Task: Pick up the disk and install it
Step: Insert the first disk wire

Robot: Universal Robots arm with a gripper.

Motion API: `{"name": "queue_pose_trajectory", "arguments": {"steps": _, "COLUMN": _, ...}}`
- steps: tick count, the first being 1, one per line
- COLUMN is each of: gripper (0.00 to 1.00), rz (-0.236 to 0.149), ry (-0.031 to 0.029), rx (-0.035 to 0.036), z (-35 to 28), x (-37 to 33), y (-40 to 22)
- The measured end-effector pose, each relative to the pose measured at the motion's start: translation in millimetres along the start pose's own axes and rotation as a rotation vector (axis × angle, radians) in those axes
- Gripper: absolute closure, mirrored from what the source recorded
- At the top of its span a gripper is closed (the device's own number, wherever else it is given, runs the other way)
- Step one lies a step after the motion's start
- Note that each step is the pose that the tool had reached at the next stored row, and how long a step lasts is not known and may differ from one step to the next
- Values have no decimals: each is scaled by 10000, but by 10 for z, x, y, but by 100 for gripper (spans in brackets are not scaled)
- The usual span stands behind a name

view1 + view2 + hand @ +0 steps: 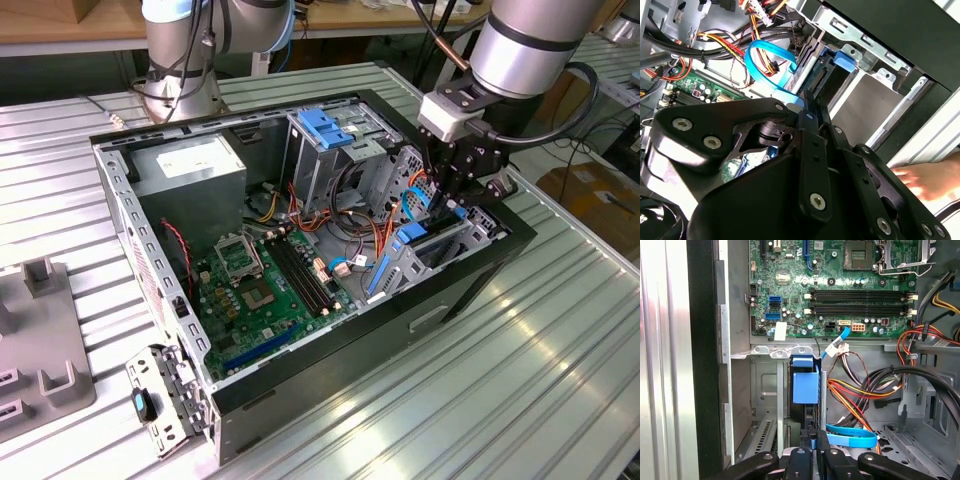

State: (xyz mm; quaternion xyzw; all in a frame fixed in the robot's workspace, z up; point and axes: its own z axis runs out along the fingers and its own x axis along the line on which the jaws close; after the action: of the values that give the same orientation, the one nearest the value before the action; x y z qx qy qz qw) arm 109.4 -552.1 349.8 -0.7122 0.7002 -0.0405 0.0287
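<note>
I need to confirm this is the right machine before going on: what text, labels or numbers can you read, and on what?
No text is legible.
White sticker on the power supply: print too small to read.
Motherboard markings: too small and blurred.
White tag on the motherboard: unreadable.
Blue end of the disk: no readable text.
</note>
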Motion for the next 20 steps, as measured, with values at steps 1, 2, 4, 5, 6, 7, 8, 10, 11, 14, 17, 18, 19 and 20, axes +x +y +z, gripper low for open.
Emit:
{"name": "queue_pose_trajectory", "arguments": {"steps": 1, "gripper": 84, "rz": -1, "ry": 1, "rx": 0, "z": 0, "x": 0, "y": 0}}
{"name": "queue_pose_trajectory", "arguments": {"steps": 2, "gripper": 84, "rz": -2, "ry": 1, "rx": 0, "z": 0, "x": 0, "y": 0}}
{"name": "queue_pose_trajectory", "arguments": {"steps": 4, "gripper": 84, "rz": -1, "ry": -2, "rx": 0, "z": 9, "x": -1, "y": 1}}
{"name": "queue_pose_trajectory", "arguments": {"steps": 5, "gripper": 84, "rz": -1, "ry": 0, "rx": 0, "z": 8, "x": 0, "y": 1}}
{"name": "queue_pose_trajectory", "arguments": {"steps": 6, "gripper": 84, "rz": -1, "ry": 0, "rx": 1, "z": 8, "x": 0, "y": 1}}
{"name": "queue_pose_trajectory", "arguments": {"steps": 7, "gripper": 84, "rz": -1, "ry": -1, "rx": 0, "z": 8, "x": 0, "y": 1}}
{"name": "queue_pose_trajectory", "arguments": {"steps": 8, "gripper": 84, "rz": 0, "ry": -10, "rx": 1, "z": 9, "x": 0, "y": 1}}
{"name": "queue_pose_trajectory", "arguments": {"steps": 10, "gripper": 84, "rz": 4, "ry": -48, "rx": 2, "z": 23, "x": 0, "y": 3}}
{"name": "queue_pose_trajectory", "arguments": {"steps": 11, "gripper": 84, "rz": 4, "ry": -50, "rx": 1, "z": 24, "x": -1, "y": 3}}
{"name": "queue_pose_trajectory", "arguments": {"steps": 14, "gripper": 84, "rz": 5, "ry": -53, "rx": 1, "z": 37, "x": -1, "y": 4}}
{"name": "queue_pose_trajectory", "arguments": {"steps": 17, "gripper": 84, "rz": 4, "ry": -50, "rx": 1, "z": 52, "x": -1, "y": 6}}
{"name": "queue_pose_trajectory", "arguments": {"steps": 18, "gripper": 84, "rz": 4, "ry": -49, "rx": 1, "z": 53, "x": 0, "y": 6}}
{"name": "queue_pose_trajectory", "arguments": {"steps": 19, "gripper": 84, "rz": 4, "ry": -49, "rx": 1, "z": 53, "x": 0, "y": 6}}
{"name": "queue_pose_trajectory", "arguments": {"steps": 20, "gripper": 84, "rz": 5, "ry": -51, "rx": 1, "z": 57, "x": -1, "y": 6}}
